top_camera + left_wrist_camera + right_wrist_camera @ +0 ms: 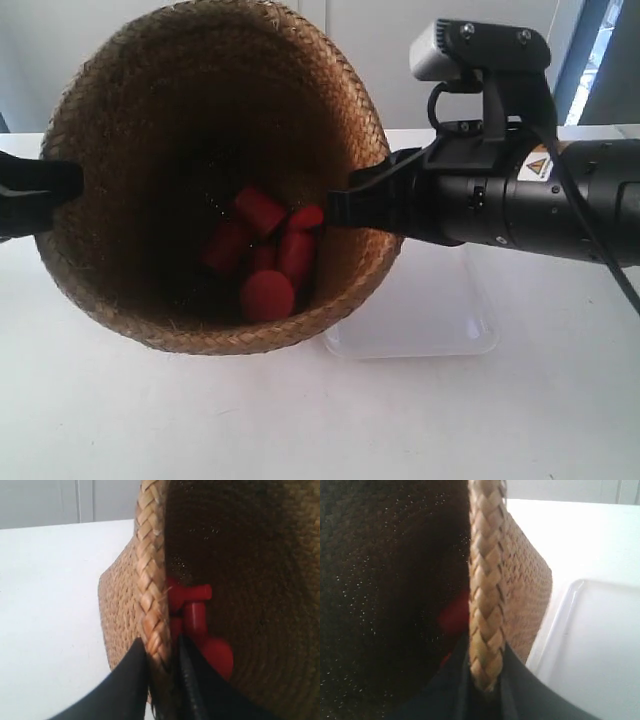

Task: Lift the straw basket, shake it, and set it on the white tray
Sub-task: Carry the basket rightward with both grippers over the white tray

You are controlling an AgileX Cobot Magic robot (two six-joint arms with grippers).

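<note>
The straw basket (130, 120) is held off the table and tipped so that its mouth faces the exterior camera. Several red cylinders (265, 260) lie inside it. My left gripper (160, 647) is shut on the braided rim (150, 580), one finger outside and one inside, at the exterior view's left (60, 185). My right gripper (487, 660) is shut on the opposite rim (485, 580), at the exterior view's right (345, 205). The white tray (430, 310) lies flat on the table below the right arm, partly behind the basket, and shows beside the basket wall (600, 645).
The white tabletop (150, 420) spreads under and in front of the basket. A pale wall (400, 30) closes the back. The right arm's black body and its camera mount (480, 50) reach in over the tray. Red cylinders (197, 615) sit close to the right inner finger.
</note>
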